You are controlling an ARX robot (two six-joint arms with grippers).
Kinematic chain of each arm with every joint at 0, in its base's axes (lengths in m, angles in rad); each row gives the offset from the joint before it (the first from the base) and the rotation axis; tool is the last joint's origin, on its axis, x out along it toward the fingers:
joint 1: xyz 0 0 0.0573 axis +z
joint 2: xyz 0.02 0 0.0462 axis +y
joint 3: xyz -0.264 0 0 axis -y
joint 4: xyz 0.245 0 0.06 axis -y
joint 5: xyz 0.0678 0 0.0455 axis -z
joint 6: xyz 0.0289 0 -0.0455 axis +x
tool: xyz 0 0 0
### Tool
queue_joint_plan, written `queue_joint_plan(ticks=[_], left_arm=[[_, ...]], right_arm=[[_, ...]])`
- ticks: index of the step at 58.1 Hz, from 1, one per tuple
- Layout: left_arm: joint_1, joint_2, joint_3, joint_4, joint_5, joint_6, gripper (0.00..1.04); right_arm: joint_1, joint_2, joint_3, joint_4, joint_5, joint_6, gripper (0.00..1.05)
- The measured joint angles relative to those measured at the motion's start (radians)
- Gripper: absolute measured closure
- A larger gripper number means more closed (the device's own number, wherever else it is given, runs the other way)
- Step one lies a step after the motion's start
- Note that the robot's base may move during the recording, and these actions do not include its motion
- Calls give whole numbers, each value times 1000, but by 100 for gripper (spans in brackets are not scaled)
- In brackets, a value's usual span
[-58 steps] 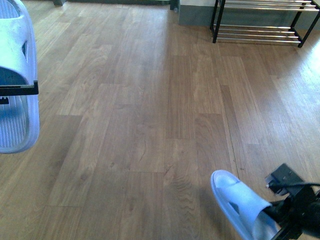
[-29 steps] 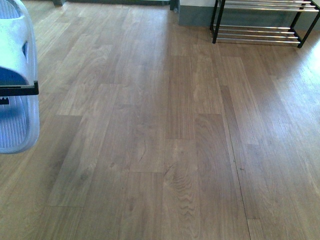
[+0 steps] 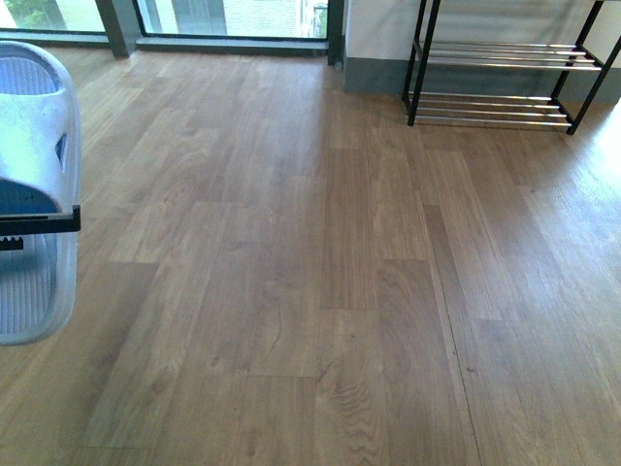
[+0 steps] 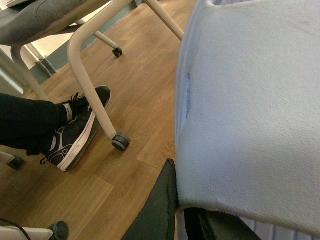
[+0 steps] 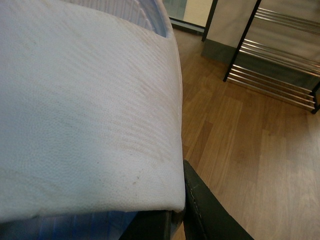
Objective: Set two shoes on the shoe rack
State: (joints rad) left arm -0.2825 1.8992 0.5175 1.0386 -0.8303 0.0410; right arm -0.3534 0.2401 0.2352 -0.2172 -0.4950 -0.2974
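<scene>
Wood-look plank flooring [image 3: 320, 291] fills the front view, running back to a wall with low windows [image 3: 194, 15] and a grey skirting band. Against that wall, at the far right, stands the shoe rack [image 3: 500, 63], a thin black frame carrying tiers of shiny chrome bars; 2 tiers show here and both are bare.

At the left edge of the front view, 1 pale blue-white slide sandal [image 3: 34, 184] hangs off the floor, its ridged sole facing the camera and its wide strap above. A black finger of the left gripper [image 3: 39, 225] crosses it just under the strap. The left wrist view shows the same sandal's pebbled strap [image 4: 250, 105] very close, with a dark gripper finger [image 4: 157, 210] pressed against its lower edge, so the left gripper is pinching this sandal. Beyond it in that view are the pale legs of a wheeled chair [image 4: 95, 75] and a person's foot in a black sneaker [image 4: 75, 132], resting on the floor beside a caster.

The right wrist view is filled by the second sandal [image 5: 85, 110], its white textured strap slightly soiled, with a dark gripper finger [image 5: 205, 210] tight against its edge: the right gripper is clamped on it. The rack's chrome bars [image 5: 275, 85] appear behind it, well apart from the sandal.
</scene>
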Motion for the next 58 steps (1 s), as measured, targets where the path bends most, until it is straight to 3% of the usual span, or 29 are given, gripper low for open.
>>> queue_joint_plan(ticks=[58], left_arm=[[3,0,0,0,-2,0,103]], right_arm=[[0,-3,-1,0,-2,14,103]])
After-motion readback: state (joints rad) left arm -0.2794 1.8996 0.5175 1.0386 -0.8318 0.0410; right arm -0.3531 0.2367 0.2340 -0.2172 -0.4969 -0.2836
